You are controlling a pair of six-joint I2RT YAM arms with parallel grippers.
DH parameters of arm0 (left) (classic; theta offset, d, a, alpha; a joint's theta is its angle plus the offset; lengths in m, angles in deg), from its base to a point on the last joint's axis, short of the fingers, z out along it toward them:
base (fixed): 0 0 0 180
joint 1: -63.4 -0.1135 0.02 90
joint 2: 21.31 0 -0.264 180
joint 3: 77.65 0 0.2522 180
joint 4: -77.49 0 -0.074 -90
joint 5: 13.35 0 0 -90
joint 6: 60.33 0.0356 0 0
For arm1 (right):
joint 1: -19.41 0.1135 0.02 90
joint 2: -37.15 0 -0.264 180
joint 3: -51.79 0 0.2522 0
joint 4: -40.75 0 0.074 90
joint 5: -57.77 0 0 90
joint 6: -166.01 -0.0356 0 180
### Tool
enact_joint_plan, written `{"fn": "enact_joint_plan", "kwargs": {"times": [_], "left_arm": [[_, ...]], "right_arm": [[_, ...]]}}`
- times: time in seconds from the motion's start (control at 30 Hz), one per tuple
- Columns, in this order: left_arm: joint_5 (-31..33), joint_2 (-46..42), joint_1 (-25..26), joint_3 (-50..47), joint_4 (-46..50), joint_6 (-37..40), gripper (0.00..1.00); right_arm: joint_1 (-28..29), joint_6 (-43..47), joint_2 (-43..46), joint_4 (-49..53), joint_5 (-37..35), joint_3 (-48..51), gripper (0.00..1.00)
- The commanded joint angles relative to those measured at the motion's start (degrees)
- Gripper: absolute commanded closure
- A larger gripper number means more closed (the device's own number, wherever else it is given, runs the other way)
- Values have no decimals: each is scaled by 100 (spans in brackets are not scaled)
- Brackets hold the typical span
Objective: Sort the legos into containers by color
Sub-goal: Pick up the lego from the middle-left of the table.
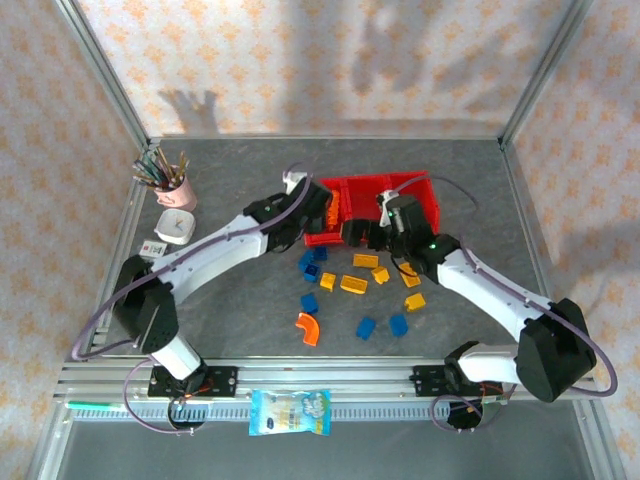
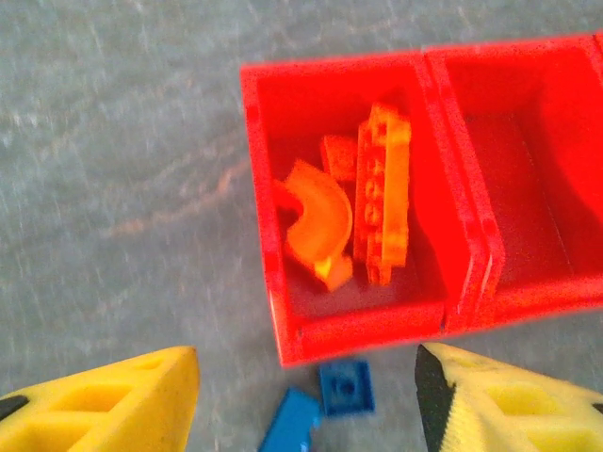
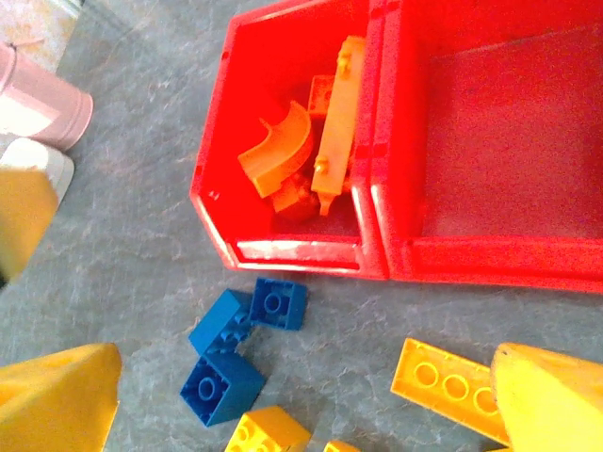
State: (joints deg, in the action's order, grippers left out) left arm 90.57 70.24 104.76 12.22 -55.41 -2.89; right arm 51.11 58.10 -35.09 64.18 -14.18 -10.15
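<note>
Lying in the end bin (image 2: 256,188), the long orange brick (image 2: 382,193) parallels its divider (image 2: 452,188).

Containers (image 1: 365,193) mid-bench (image 1: 240,310); some legos (image 2: 325,221) in leftmost bin, other legos (image 1: 355,283) scattered on bench just in front; pencil cup (image 1: 182,193) well left of containers.

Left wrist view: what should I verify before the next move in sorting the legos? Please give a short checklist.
1. Left gripper open and holding nothing: ok.
2. Right gripper open and holding nothing: ok.
3. Leftmost bin holds orange pieces only: ok.
4. Blue bricks in a bin: not ok, they lie on the table outside it.
5. Loose curved orange brick binned: not ok.
6. Middle bin, visible part free of bricks: ok.
</note>
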Motion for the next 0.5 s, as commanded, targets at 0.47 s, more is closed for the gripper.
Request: {"fn": "enact_joint_plan", "kwargs": {"times": [0.47], "left_arm": [[-691, -1136, 1873, -2246, 567, -2943, 23]], "right_arm": [[629, -370, 689, -198, 510, 1504, 0]]}}
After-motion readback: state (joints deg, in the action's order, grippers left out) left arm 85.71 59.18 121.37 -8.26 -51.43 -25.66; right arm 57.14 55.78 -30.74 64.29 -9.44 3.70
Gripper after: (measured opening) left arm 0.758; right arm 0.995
